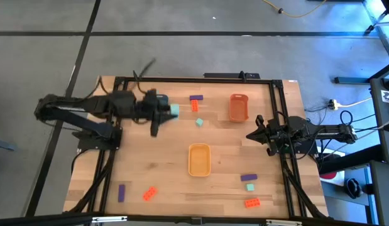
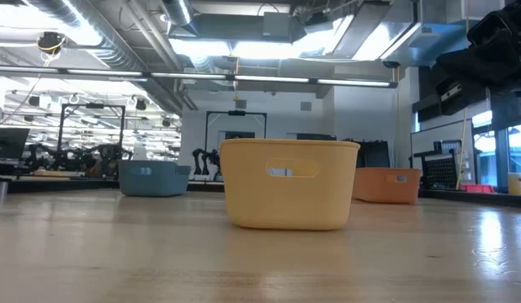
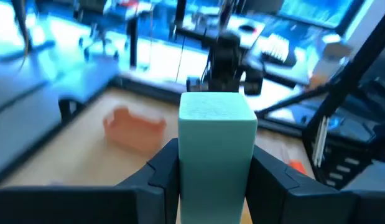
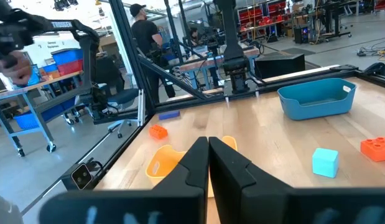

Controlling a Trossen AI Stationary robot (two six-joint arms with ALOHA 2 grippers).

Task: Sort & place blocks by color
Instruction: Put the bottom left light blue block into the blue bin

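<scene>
My left gripper (image 1: 171, 112) is raised over the table's far left part and is shut on a mint-green block (image 3: 217, 134). Waiting at the right edge, my right gripper (image 1: 249, 135) has its fingers shut (image 4: 208, 158) on nothing. Loose blocks lie flat on the table. Far middle: purple (image 1: 196, 98), orange-red (image 1: 195, 106), mint-green (image 1: 198, 122). Near right: purple (image 1: 249, 178), mint-green (image 1: 249, 187), orange-red (image 1: 251, 202). Near left: purple (image 1: 121, 192), orange-red (image 1: 149, 194). My left gripper pinches the mint-green block between its two fingers (image 3: 164, 174), one on each of two opposite side faces (image 3: 187, 155). The fingers reach roughly level toward the table's right. The block is lifted clear of the table, and one end (image 3: 212, 107) sticks out beyond the fingertips.
A yellow tray (image 1: 199, 159) stands mid-table and an orange tray (image 1: 238, 107) at the far right. A blue tray (image 4: 320, 98) sits at the far left, mostly under my left arm in the high view. Black frame rails (image 1: 181, 80) border the table.
</scene>
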